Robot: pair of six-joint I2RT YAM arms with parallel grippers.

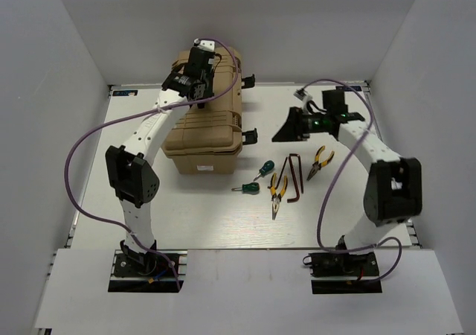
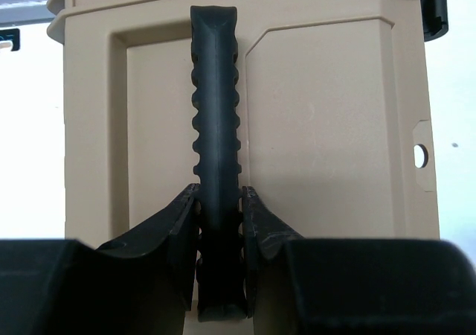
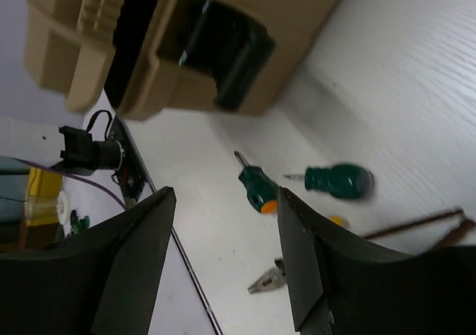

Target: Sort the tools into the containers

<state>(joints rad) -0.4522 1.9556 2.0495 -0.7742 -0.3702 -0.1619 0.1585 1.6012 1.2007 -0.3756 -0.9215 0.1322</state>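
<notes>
Pretty much nothing sorted yet tbh: the two stubby green-handled screwdrivers [image 1: 263, 170], two orange-yellow-handled pliers [image 1: 277, 190] and three thin dark-red L-shaped hex keys [image 1: 294, 175] all lie loose on the white tabletop [image 1: 223, 223], just right of the closed tan plastic toolbox [image 1: 204, 138]. The left end effector [image 2: 217, 216] is clamped on its black ribbed carry handle [image 2: 216, 112]. The right end effector [image 3: 223, 231] hangs open and empty beside the box. I'd guess the box needs opening first.
</notes>
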